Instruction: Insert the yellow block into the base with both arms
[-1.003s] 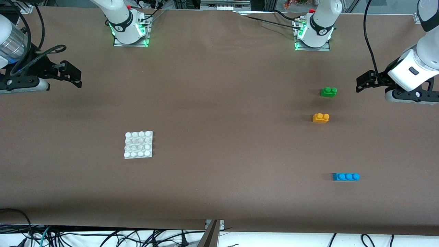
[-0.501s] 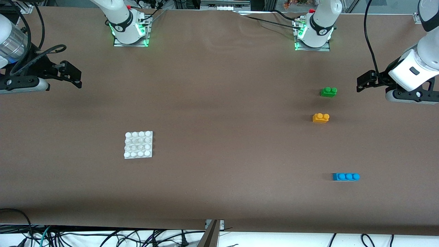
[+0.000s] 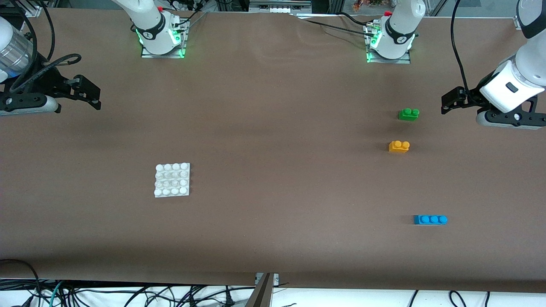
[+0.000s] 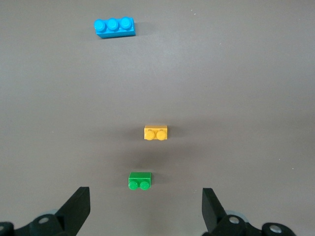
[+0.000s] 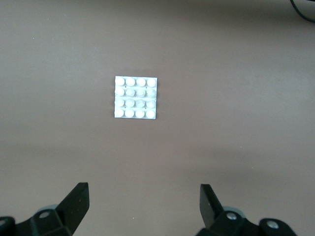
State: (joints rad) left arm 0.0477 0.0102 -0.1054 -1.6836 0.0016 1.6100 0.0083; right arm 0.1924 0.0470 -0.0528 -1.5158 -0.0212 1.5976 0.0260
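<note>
PROGRESS: nothing done yet | yellow block (image 3: pixel 399 146) loose on table (image 3: pixel 273 238), right of frame | base (image 3: pixel 172 180) bare, left-centre | left tool (image 3: pixel 448 102) spread, empty, right edge | right tool (image 3: pixel 91 94) spread, empty, left edge | LEFT: pick, carry, press in

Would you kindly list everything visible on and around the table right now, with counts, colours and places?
Small orange-yellow plastic two-stud block: one, orange-yellow, toward the left arm's end, between the green and blue bricks.
Flat square white plastic studded base: one, white, toward the right arm's end, nothing on it.
Small green plastic two-stud brick: one, green, farther from the front camera than the yellow block.
Long blue plastic three-stud brick: one, blue, nearest the front camera.
Brown table cover: one, brown, under everything.
Left tool: one, black, open, in the air over the left arm's end of the table, near the green brick.
Right tool: one, black, open, over the right arm's end, holding nothing.
</note>
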